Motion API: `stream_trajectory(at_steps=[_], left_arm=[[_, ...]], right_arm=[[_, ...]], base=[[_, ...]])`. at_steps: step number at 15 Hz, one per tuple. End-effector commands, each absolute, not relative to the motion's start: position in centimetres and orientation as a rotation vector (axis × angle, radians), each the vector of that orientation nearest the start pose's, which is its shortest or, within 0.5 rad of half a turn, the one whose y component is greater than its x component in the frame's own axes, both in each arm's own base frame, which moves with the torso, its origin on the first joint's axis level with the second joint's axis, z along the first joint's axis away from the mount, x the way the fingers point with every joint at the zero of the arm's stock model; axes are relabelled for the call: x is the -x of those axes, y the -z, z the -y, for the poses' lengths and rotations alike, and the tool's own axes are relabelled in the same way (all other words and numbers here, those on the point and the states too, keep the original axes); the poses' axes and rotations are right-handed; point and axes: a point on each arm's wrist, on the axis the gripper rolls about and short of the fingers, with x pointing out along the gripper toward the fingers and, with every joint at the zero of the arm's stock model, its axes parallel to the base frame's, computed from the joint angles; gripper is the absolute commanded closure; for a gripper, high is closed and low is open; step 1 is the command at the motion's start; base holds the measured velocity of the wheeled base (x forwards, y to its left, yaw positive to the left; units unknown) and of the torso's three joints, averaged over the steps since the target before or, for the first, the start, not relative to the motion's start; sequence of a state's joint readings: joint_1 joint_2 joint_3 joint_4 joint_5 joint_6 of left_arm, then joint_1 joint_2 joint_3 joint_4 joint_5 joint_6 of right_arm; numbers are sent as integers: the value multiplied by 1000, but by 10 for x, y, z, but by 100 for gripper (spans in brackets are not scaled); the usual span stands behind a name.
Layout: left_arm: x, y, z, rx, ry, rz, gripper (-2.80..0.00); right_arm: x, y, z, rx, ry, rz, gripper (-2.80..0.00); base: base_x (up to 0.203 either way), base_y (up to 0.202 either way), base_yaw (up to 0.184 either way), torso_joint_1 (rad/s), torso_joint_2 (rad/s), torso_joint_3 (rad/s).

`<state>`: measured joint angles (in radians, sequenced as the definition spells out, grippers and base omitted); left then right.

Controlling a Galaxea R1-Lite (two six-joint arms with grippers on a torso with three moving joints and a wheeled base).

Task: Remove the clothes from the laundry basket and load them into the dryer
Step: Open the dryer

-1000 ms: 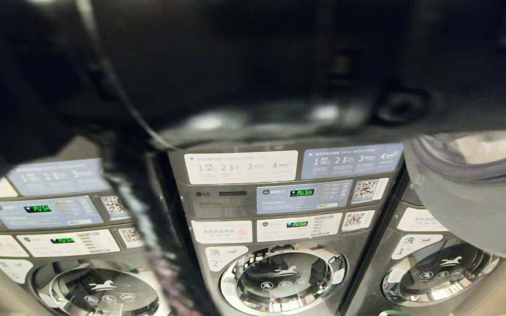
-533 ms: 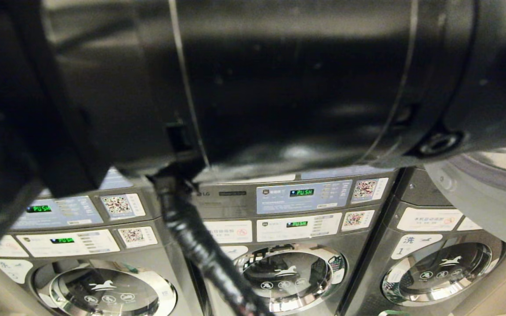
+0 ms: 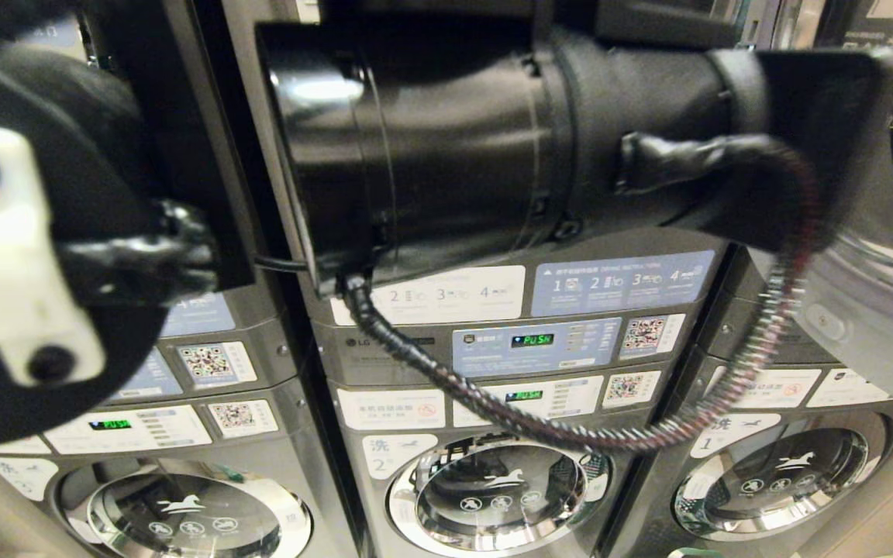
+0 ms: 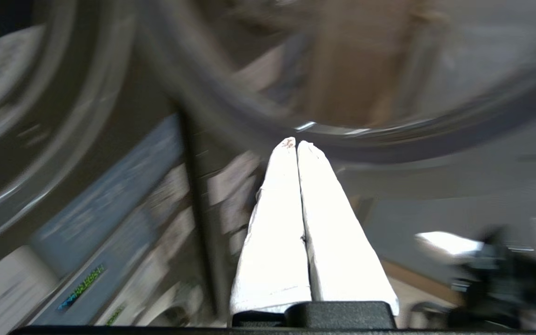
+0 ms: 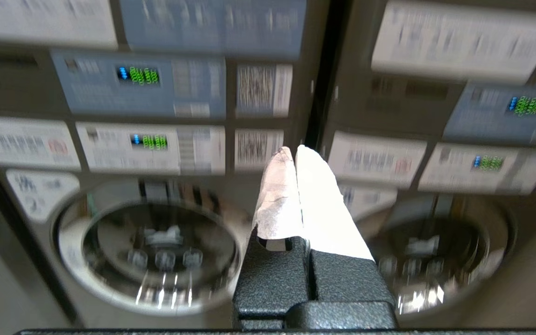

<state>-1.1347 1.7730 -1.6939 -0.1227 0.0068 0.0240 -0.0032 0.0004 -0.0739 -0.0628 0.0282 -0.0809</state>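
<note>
**Inspector:** State of both grippers?

**Assistant:** Left gripper (image 4: 297, 145): white fingers pressed together, nothing between them, pointed at the rim of a round door opening (image 4: 342, 135). Right gripper (image 5: 293, 151): likewise closed and empty, facing the seam between two stacked machines.

**Inspector:** The clothes and the basket?

**Assistant:** Neither appears in any view. Their location cannot be told from here.

**Inspector:** Risks?

**Assistant:** In my judgement, three. The left arm (image 3: 454, 147) is raised across the head camera and blocks most of the forward view, so reaching would be half blind. Its braided cable (image 3: 570, 434) loops low across the middle machine's panels (image 3: 536, 346) and could snag. A closed gripper swung near the door rim may knock it.

**Inspector:** Surroundings?

**Assistant:** Three lower machines with shut chrome doors (image 3: 497, 492); an open door (image 3: 880, 341) juts out at upper right, in the way of that side.
</note>
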Motion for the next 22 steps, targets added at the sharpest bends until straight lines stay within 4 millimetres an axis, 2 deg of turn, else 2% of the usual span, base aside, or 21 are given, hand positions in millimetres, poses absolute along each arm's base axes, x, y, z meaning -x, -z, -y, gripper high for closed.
stream_trajectory(at_steps=[1, 2, 4, 8, 10, 13, 15, 17, 22], left_arm=[[-163, -349, 299, -22, 1030, 17, 0], [-174, -340, 291, -38, 978, -11, 0], [-190, -328, 273, -45, 887, -46, 0], [-192, -331, 235, -19, 798, -36, 0], [-198, -341, 204, -6, 659, -11, 0], [-192, -341, 138, 4, 449, 0, 0], [-176, -331, 90, -3, 363, -25, 0], [-147, -317, 57, -9, 363, -72, 0], [-56, -277, 22, -14, 471, -225, 0]], right_arm=[[40, -126, -1, 100, -40, 222, 0], [47, -138, -2, 110, -72, 250, 0], [53, -144, -5, 133, -191, 243, 0], [53, -145, -6, 159, -225, 243, 0], [55, -149, -5, 200, -193, 282, 0], [58, -168, -3, 201, -77, 361, 0], [52, -184, -3, 207, -51, 382, 0], [42, -198, -3, 219, -27, 411, 0], [37, -202, -1, 217, 46, 391, 0]], base=[[0, 0, 0, 0, 0, 0], [0, 0, 0, 0, 0, 0], [0, 0, 0, 0, 0, 0], [0, 0, 0, 0, 0, 0], [0, 0, 0, 0, 0, 0], [0, 0, 0, 0, 0, 0], [0, 0, 0, 0, 0, 0], [0, 0, 0, 0, 0, 0], [0, 0, 0, 0, 0, 0]])
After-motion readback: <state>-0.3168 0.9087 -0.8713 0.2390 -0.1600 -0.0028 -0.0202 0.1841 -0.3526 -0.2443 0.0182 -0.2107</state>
